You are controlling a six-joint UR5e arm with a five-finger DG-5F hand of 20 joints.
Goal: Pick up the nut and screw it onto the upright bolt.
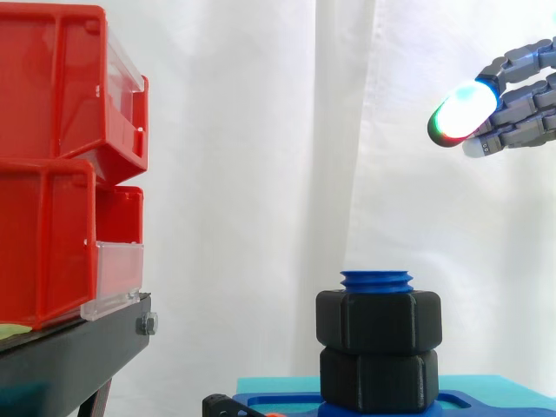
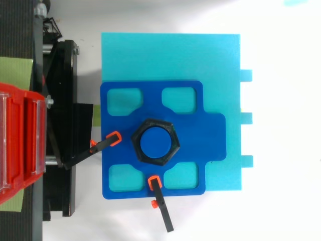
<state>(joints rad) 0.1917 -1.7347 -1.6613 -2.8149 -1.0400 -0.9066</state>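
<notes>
Black lever clamp with an orange tip [image 2: 161,208] sits at the near edge of the fixture. A second clamp [image 2: 103,144] is on its left side, and both reach onto the plate.

Hand [image 1: 524,91]: top right in the side view, fingers stretched out roughly level and apart. One fingertip pad [image 1: 463,111] glows white with green and red at its edge. I see nothing between the fingers. It hangs well above and to the right of the bolt, touching nothing.

Below it the blue threaded plastic bolt [image 1: 377,280] stands upright. The black hexagonal plastic nut [image 1: 378,320] is on it, with a short run of thread showing above its top face. From above, the nut reads as a black hex ring round the bolt's round blue top. Directly under the nut and touching it is a second black hexagonal block [image 1: 378,378]. I can't tell whether that is another nut or part of the mount.

The bolt rises from a dark blue plastic plate with rounded cut-outs [image 2: 210,135]. The plate lies on a cyan square mat [image 2: 170,55] on the white bench [image 2: 281,150]. No loose nut on either. Red plastic bins [image 1: 52,174] on a black stand [image 1: 69,356] are off to the left, with a white curtain [image 1: 261,130] behind.

My read: pick-up and screw-on look done. The nut is seated down on the lower hex and the hand is clear. At most a tightness check is left, and I can't judge that from here.
</notes>
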